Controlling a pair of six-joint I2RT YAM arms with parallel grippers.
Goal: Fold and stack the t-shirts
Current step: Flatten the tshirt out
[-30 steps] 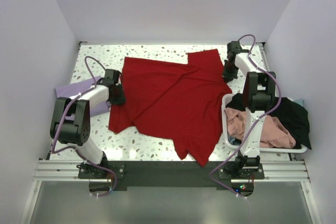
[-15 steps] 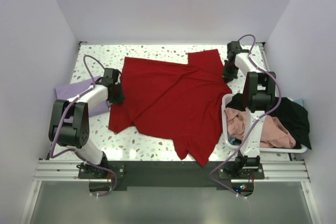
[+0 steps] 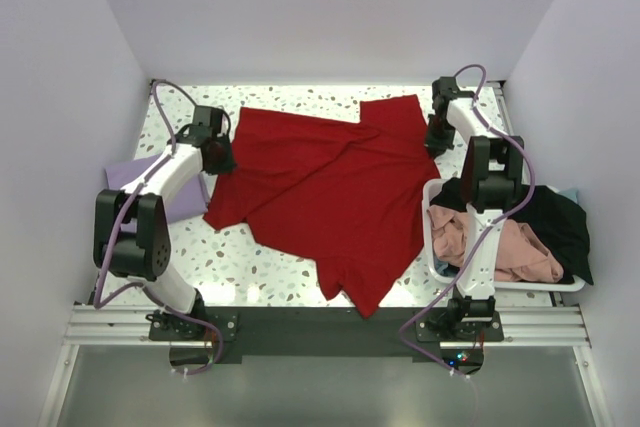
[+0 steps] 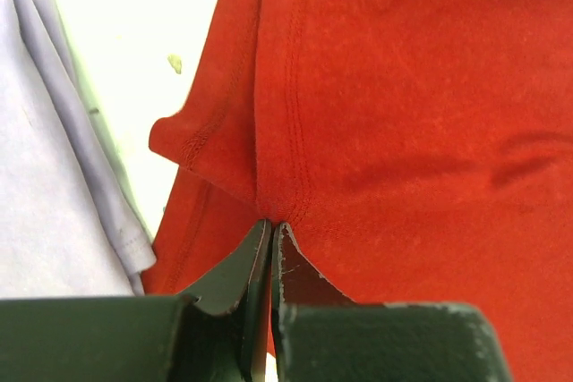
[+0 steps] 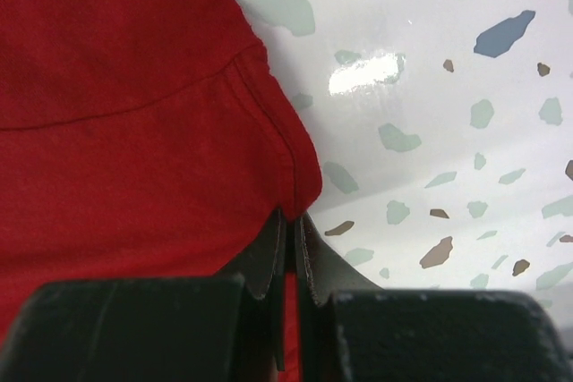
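While both arms reach out over the speckled table (image 3: 250,272), the red t-shirt (image 3: 320,197) lies spread and rumpled across its middle. The left gripper (image 4: 271,224) is pinched tight on a stitched edge at the shirt's left side. The right gripper (image 5: 291,215) nips a hemmed corner at the far right, perhaps a sleeve. It looks soft, light and limp. I'd say seams and corners give the surest hold, since a mid-panel pinch would only bunch it.

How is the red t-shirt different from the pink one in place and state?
The red t-shirt lies spread on the table; the pink t-shirt sits crumpled in the white basket. The left pincer and right pincer pinch the red one; neither touches the pink one. Both are plain cloth.
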